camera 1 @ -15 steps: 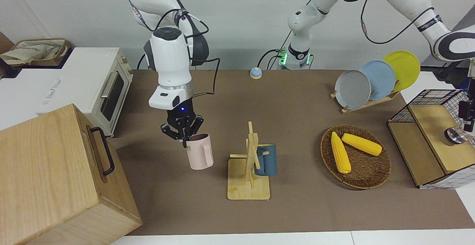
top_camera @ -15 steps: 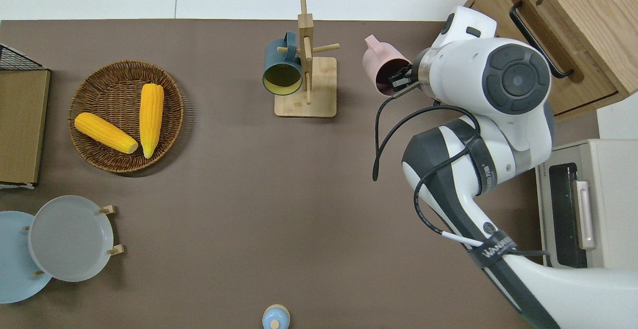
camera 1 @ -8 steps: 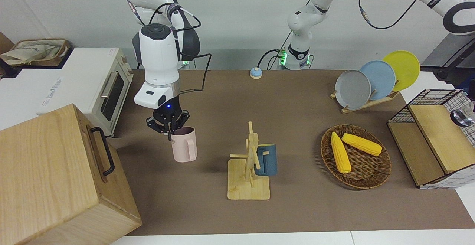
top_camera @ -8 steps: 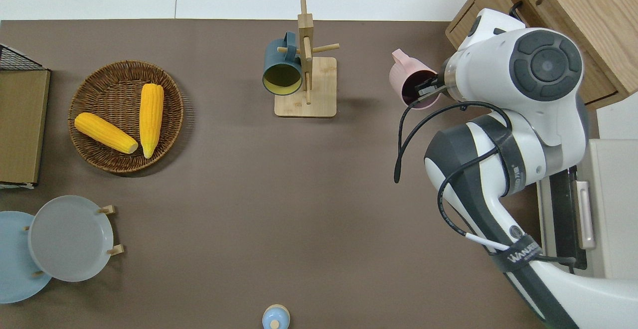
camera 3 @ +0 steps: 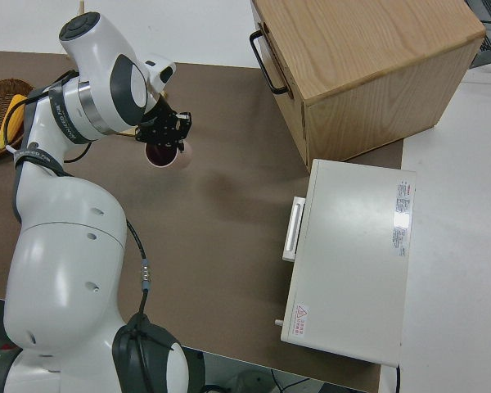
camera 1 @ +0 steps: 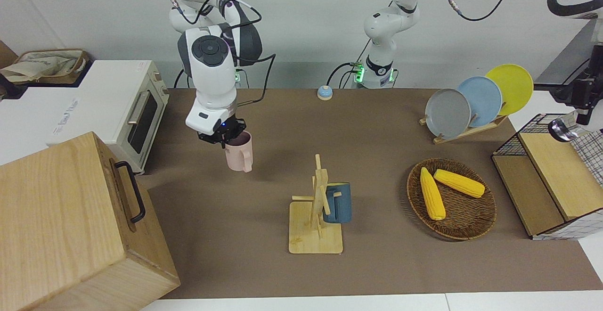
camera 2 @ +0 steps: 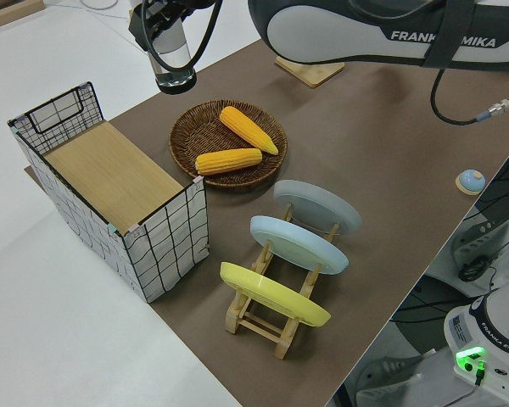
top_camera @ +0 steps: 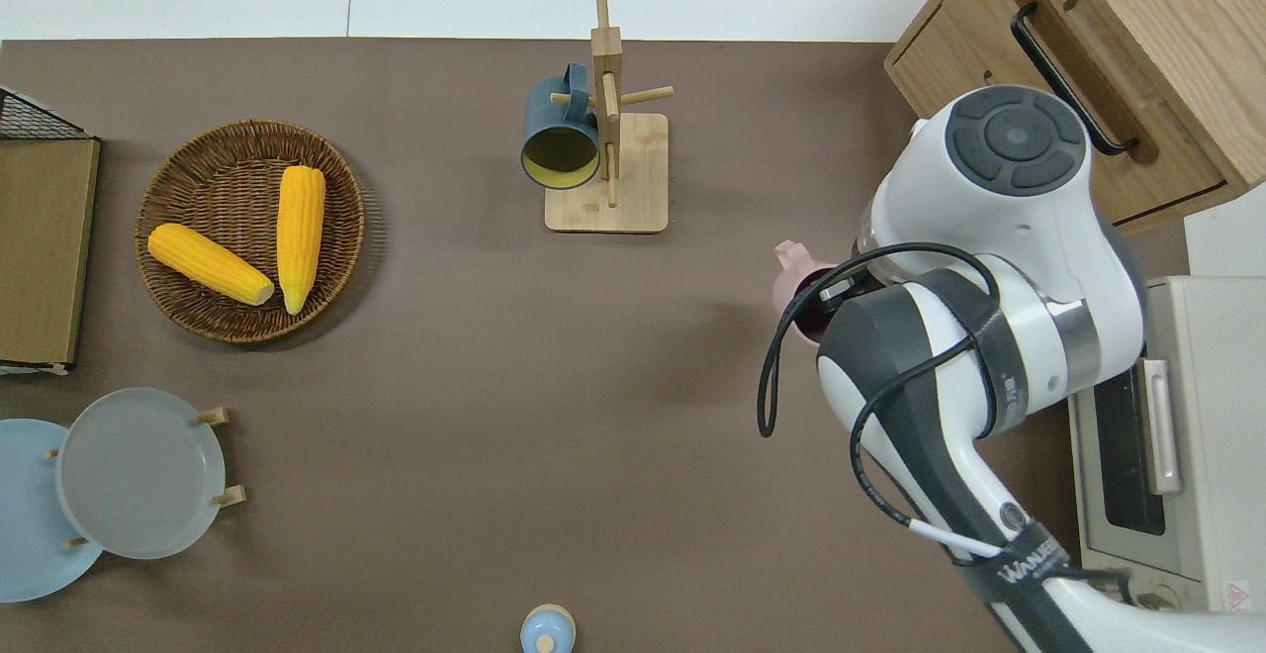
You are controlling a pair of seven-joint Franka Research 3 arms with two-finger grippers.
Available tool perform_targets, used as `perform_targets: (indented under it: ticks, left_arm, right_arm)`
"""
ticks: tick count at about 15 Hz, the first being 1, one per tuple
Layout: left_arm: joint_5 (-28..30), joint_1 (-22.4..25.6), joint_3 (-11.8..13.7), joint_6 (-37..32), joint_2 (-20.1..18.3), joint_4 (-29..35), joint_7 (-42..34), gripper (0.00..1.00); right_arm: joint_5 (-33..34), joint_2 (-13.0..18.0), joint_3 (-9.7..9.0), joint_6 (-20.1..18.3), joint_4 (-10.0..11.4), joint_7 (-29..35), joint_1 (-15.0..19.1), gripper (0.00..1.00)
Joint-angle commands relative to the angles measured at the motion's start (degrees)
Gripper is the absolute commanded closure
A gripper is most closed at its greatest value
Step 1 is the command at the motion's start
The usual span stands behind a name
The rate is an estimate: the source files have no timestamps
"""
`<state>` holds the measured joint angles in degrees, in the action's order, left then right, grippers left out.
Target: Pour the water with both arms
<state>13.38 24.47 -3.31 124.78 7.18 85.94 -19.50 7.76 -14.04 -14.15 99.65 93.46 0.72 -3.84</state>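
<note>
Pink mug (camera 1: 239,152) hangs upright by its rim in the right gripper (camera 1: 226,137), clamped shut, over the table's right-arm end, while the left gripper (camera 2: 166,38) grips a clear glass (camera 2: 176,75) off the opposite edge, likely for pouring.

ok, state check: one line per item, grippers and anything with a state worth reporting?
Right gripper: shut on the pink mug's rim.
Pink mug: upright, off the table.
Left gripper: shut on the glass.
Glass: upright, in the air.
Blue mug: hanging by its handle on the wooden rack.
Toaster oven: door shut.
Wooden box: shut.
Basket: holds two corn cobs.
Plate rack: three plates on edge.
</note>
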Motion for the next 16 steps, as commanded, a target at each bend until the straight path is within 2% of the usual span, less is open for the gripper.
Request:
perform_targets:
  ticks: [1, 3, 6, 9, 13, 16]
  left_arm:
    - [-3.61, -3.89, 0.41, 0.55, -8.04, 9.40, 6.21, 1.00]
    - [-8.18, -6.27, 0.06, 0.64, -11.21, 13.35, 10.08, 1.00]
    - [-9.34, -8.82, -0.65, 1.08, -15.34, 18.63, 13.25, 1.00]
    - [-9.34, -9.18, -2.49, 2.82, -20.00, 25.83, 14.49, 1.00]
    - [-9.25, -9.18, -5.21, 9.94, -25.54, 37.16, 16.33, 1.00]
    - [-8.90, -9.18, -6.89, 15.38, -28.79, 44.81, 17.39, 1.00]
  right_arm:
    - [-6.68, 2.61, 0.79, -5.07, 3.05, 9.97, -3.71, 1.000]
    - [-11.25, 2.09, 0.79, -5.87, 3.05, 16.47, -6.00, 1.000]
    - [-15.92, 0.16, 0.62, -4.56, 2.35, 27.10, -10.47, 1.000]
    - [-16.90, -3.00, 0.26, 1.14, 1.82, 36.69, -15.22, 1.000]
    - [-20.41, -9.15, 0.26, 5.54, -3.27, 45.75, -20.67, 1.000]
    - [-22.08, -12.49, 0.26, 7.92, -6.26, 50.24, -22.35, 1.000]
